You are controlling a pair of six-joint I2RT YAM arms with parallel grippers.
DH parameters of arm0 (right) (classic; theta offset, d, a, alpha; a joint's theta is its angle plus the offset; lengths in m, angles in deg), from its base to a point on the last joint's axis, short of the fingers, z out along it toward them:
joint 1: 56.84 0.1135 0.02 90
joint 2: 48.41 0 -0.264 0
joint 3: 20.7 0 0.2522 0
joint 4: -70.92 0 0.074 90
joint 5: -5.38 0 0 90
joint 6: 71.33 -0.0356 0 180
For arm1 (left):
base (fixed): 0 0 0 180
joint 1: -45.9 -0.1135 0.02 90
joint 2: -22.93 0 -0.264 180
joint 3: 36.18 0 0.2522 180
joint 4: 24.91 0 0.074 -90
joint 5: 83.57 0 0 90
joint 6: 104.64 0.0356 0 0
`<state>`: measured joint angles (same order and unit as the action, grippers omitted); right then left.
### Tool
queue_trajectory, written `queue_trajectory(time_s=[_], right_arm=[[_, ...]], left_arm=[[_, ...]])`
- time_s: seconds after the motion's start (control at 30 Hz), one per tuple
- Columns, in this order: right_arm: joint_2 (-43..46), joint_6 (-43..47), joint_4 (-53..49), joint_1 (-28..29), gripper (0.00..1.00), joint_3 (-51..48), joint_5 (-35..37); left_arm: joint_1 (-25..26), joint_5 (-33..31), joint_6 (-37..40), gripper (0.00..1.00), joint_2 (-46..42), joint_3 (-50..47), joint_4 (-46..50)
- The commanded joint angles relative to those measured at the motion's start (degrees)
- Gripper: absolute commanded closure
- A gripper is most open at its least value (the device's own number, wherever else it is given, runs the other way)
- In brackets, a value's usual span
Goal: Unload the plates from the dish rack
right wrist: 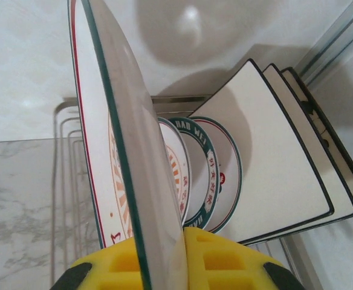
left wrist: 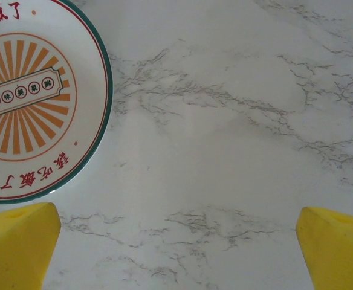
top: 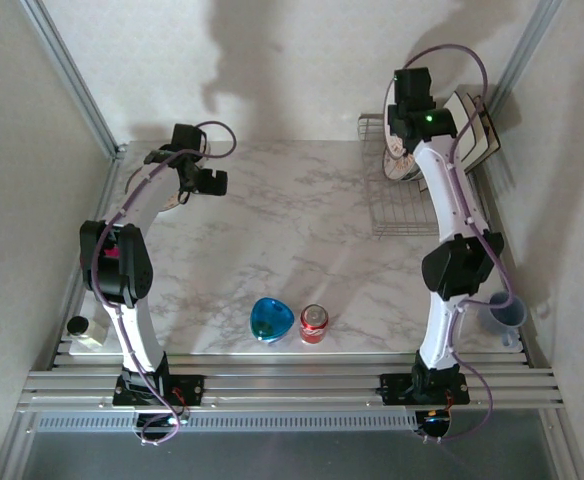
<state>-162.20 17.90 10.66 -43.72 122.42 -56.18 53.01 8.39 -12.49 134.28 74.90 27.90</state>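
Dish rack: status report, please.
Left tool open over marble table, beside flat-lying round white plate. Right tool shut on round green-rimmed plate at silver wire dish rack. Nothing obstructing.

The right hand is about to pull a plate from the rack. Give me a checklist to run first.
1. Right hand shut on the held plate: ok.
2. Gap between held plate and next plate: cannot tell, as their edges overlap in the wrist view.
3. Held plate's lower rim free of the rack: cannot tell, hidden.
4. Left hand open and empty: ok.
5. Bare table beside the laid plate for a set-down: ok.
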Motion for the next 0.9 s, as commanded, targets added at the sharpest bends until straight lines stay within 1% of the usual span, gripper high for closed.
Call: queue_trajectory(time_s=[0.0,0.07,0.13,0.2,0.33,0.47,0.6,0.7,0.77,0.87], right_arm=[[5.5,-2.0,1.8,0.1,1.0,-4.2,-2.9],[8.4,-3.6,2.6,0.1,1.0,-8.3,-7.2],[12.0,-4.9,4.8,0.1,1.0,-13.8,-13.5],[15.9,-6.9,8.0,-0.1,1.0,-20.1,-21.4],[21.3,-12.0,12.9,-0.9,1.0,-29.8,-35.5],[24.8,-20.2,21.1,-2.3,1.0,-38.9,-50.7],[26.7,-27.8,31.6,-2.7,1.0,-48.0,-59.1],[26.7,-35.3,42.1,-3.5,1.0,-54.5,-65.4],[26.2,-38.8,47.7,-3.6,1.0,-57.5,-67.4],[25.4,-41.7,52.2,-3.6,1.0,-60.0,-68.6]], left_arm=[[0.5,0.3,-0.6,0.01,-2.4,-0.2,0.3],[0.7,0.3,-0.7,0.0,-2.5,-0.2,0.2],[0.8,0.5,-0.8,0.0,-2.5,-0.2,0.1],[0.8,0.6,-0.7,0.0,-2.6,-0.3,-0.1],[0.8,0.7,-0.6,0.0,-2.6,-0.2,-0.1],[0.8,0.9,-0.5,0.0,-2.7,-0.1,-0.2],[0.8,1.4,-0.5,0.01,-2.6,-0.1,-0.3],[0.9,1.7,-0.5,0.0,-2.5,0.1,-0.3],[0.9,1.7,-0.5,0.0,-2.5,0.3,-0.2],[1.0,1.7,-0.4,0.01,-2.4,0.6,0.0]])
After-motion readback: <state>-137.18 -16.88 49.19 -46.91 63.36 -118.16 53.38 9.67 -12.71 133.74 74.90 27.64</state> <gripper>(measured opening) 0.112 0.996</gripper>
